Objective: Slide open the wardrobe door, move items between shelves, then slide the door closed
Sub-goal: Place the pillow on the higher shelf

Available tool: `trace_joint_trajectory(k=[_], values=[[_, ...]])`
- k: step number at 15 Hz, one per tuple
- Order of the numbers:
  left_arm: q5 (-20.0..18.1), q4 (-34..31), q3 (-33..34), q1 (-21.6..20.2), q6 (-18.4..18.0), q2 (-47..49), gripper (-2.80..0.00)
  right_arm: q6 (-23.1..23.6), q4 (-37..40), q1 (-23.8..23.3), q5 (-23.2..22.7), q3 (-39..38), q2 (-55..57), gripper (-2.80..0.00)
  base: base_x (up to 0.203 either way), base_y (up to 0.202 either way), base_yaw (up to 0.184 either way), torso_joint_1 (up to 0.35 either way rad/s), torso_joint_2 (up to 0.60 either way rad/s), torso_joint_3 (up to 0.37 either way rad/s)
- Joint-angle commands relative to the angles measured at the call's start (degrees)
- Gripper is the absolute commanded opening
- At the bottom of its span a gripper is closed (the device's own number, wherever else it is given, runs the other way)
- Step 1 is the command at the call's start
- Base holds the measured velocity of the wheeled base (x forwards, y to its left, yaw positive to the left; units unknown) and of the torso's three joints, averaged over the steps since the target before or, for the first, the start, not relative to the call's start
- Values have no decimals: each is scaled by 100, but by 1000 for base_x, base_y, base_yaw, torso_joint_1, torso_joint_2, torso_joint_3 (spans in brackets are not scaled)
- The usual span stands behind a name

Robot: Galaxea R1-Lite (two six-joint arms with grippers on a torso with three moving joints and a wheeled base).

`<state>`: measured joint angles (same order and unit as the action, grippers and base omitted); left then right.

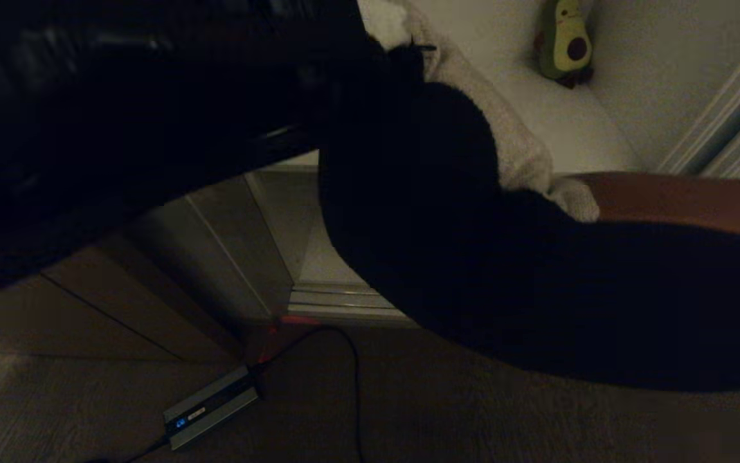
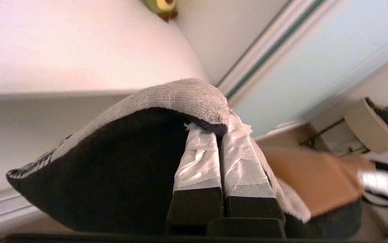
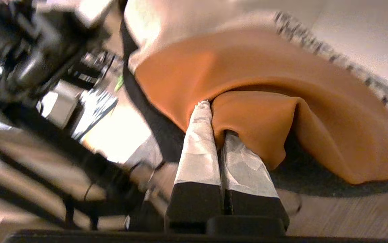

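Note:
The cushion point(image 1: 472, 257) hangs close before the head camera, its black back filling the middle, with a beige block point(image 1: 517, 141) and a rust-brown block point(image 1: 685, 199) at its upper edge. My right gripper is hidden behind it there. My left gripper point(image 2: 218, 126) is shut on the beige corner of the cushion point(image 2: 180, 98). My right gripper point(image 3: 215, 118) is shut on a fold of the rust-brown corner point(image 3: 254, 114), with the houndstooth band point(image 3: 349, 67) beyond. The avocado plush point(image 1: 566, 42) leans in the far corner of an off-white shelf point(image 1: 562, 122). The sliding door point(image 2: 315, 57) stands pushed aside.
On the wood-grain floor lies a grey power box point(image 1: 209, 405) with a blue light and a black cable point(image 1: 350, 366). The ribbed metal floor track point(image 1: 337, 299) runs below the shelf. Brown panelling point(image 1: 119, 302) stands to the left. The door's beige frame point(image 1: 717, 116) slants past the shelf's right side.

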<state>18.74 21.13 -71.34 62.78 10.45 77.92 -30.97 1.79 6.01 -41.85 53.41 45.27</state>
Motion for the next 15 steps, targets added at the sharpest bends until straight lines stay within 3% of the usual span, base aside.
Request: trace_joint_trajectory(k=[1,4,7,12,15], values=[[9,-205,-419,-11,10,53,-280,-11,-3,1,34,511,551,-280,0,0,0,0,0,0],[40,-504,-1117,-29,-72,357,-280,-6,-19,-2,98,1367,1124,-280,0,0,0,0,0,0],[112,-452,-1397,-148,-168,508,-280,2,-21,-3,111,2162,1783,-280,0,0,0,0,0,0],[48,-429,-2516,-848,-287,1050,-280,5,-21,-3,196,3790,2903,-280,0,0,0,0,0,0],[-4,-492,-3254,-1018,-337,1332,-280,4,30,0,209,4925,3460,-280,0,0,0,0,0,0]])
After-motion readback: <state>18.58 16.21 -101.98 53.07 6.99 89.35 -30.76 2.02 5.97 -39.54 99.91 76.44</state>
